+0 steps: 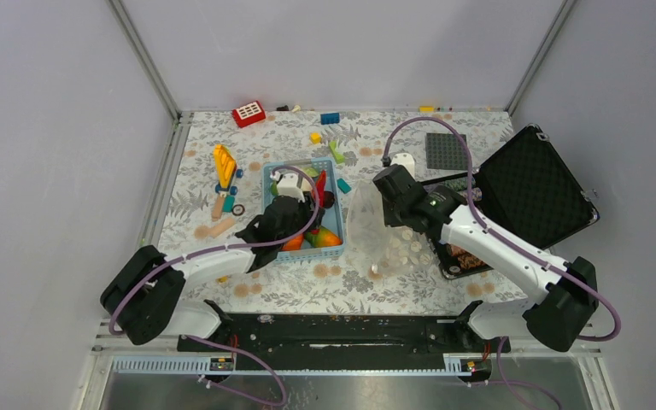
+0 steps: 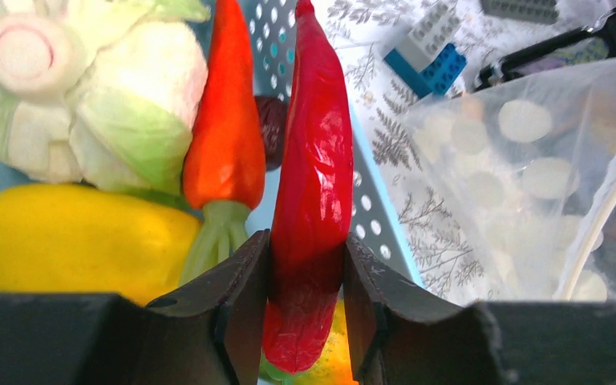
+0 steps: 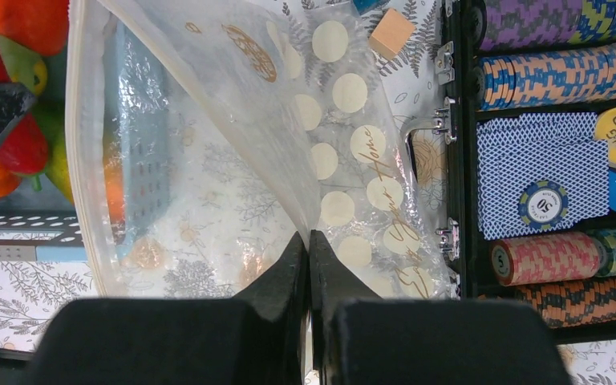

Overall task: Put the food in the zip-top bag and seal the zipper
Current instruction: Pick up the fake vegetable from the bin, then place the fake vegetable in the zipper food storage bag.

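Note:
My left gripper is shut on a red chili, which stands upright at the right side of the light-blue basket. Other food lies in the basket: a white-green cauliflower, an orange carrot and a yellow piece. The dotted zip-top bag stands just right of the basket. My right gripper is shut on one wall of the bag and holds its mouth open toward the basket. The zipper runs along the mouth's edge.
An open black case with poker chips and cards lies right of the bag. Building bricks, a grey baseplate, a yellow toy and wooden blocks are scattered on the patterned cloth at the back and left.

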Action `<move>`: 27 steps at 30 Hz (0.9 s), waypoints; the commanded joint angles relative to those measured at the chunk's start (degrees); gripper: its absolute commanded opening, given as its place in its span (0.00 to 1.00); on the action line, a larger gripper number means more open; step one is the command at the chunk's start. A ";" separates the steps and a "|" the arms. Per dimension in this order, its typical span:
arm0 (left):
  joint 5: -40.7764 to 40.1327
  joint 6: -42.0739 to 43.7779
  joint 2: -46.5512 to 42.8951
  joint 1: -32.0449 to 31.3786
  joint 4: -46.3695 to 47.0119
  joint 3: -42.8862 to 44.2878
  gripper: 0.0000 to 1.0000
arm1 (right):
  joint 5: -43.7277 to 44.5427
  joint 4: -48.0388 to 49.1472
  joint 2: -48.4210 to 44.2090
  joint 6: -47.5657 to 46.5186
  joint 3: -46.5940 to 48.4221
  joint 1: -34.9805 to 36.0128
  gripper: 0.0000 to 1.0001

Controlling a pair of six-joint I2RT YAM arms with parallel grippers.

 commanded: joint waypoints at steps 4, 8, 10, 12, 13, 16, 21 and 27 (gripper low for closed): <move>-0.54 4.47 -1.75 -0.41 15.97 -1.61 0.00 | -0.35 3.03 -3.65 -1.37 -1.45 -0.21 0.00; -0.19 4.96 -9.52 -1.76 15.15 -4.01 0.00 | -0.28 3.09 -4.32 -1.39 -1.56 -0.23 0.00; 0.49 5.43 -14.89 -3.12 15.68 -6.02 0.00 | -0.59 3.08 -4.43 -1.15 -1.55 -0.23 0.00; 2.36 5.52 -19.46 -4.21 17.27 -8.18 0.00 | -1.17 3.10 -4.44 -0.55 -1.53 -0.20 0.00; 3.50 4.93 -21.07 -4.54 18.04 -8.71 0.00 | -1.36 3.10 -4.43 -0.06 -1.43 -0.19 0.00; 7.61 2.14 -23.15 -5.50 23.58 -9.82 0.00 | -2.42 3.13 -4.46 1.76 -1.31 -0.18 0.00; 10.28 -1.14 -18.64 -8.54 39.18 -9.15 0.00 | -5.45 3.14 -5.14 3.84 -0.73 -0.19 0.00; 14.55 -6.58 -6.02 -9.69 55.31 -6.25 0.00 | -7.05 2.00 -5.97 6.50 0.76 -0.22 0.00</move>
